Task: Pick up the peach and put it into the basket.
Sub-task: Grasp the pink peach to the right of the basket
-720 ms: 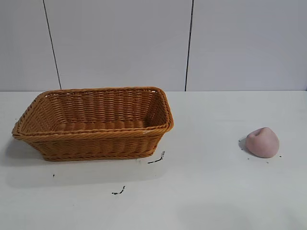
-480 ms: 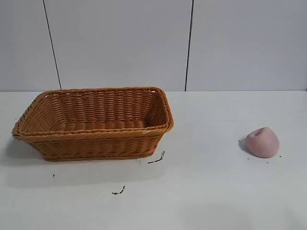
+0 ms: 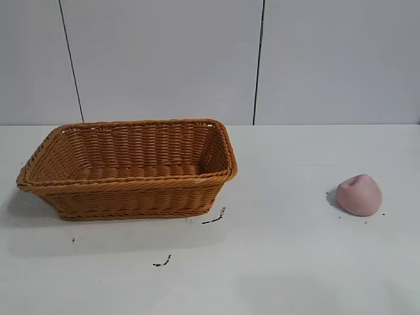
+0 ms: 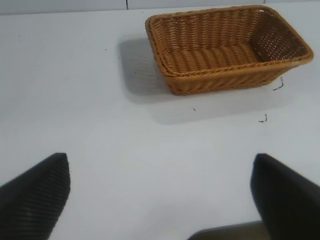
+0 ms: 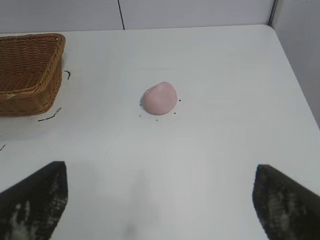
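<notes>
The peach sits alone on the bench, well apart from the basket. The right end effector gapes wide; the left end effector too. It looks light, matte, perhaps soft: grip its rounded flanks.

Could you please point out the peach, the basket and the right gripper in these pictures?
peach (image 3: pixel 359 195): exterior view, middle of its pink skin.
basket (image 3: pixel 131 186): exterior view, near braided rim.
right gripper (image 5: pixel 157 200): right wrist view, midway between its wide-open fingertips, well short of the peach.
</notes>
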